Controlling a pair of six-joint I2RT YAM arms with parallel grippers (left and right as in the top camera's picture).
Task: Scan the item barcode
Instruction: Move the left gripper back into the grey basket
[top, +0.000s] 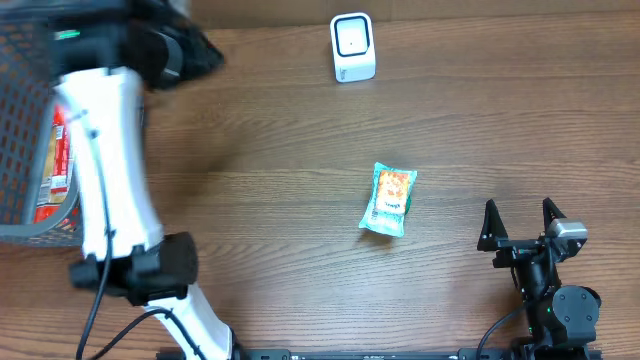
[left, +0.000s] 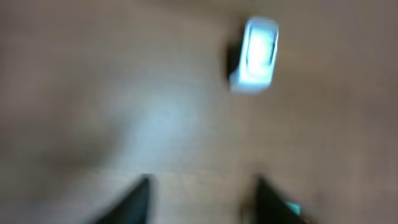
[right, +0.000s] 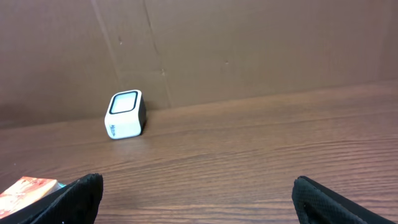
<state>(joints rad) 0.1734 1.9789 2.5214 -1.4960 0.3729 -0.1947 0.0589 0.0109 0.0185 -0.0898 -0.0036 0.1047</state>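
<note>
The snack packet (top: 388, 200) lies on the table (top: 300, 150), centre-right in the overhead frame, below the white scanner (top: 352, 47). The left claw (left: 202, 185), blurred, stands released and empty. The right claw (top: 518, 212), at lower right, is spread wide, grasping nothing.

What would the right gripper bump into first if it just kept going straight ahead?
Probably nothing until the brown cardboard wall at the back. The right gripper points that way; the white scanner and the snack packet both sit off to its left. Depth is hard to judge.
</note>
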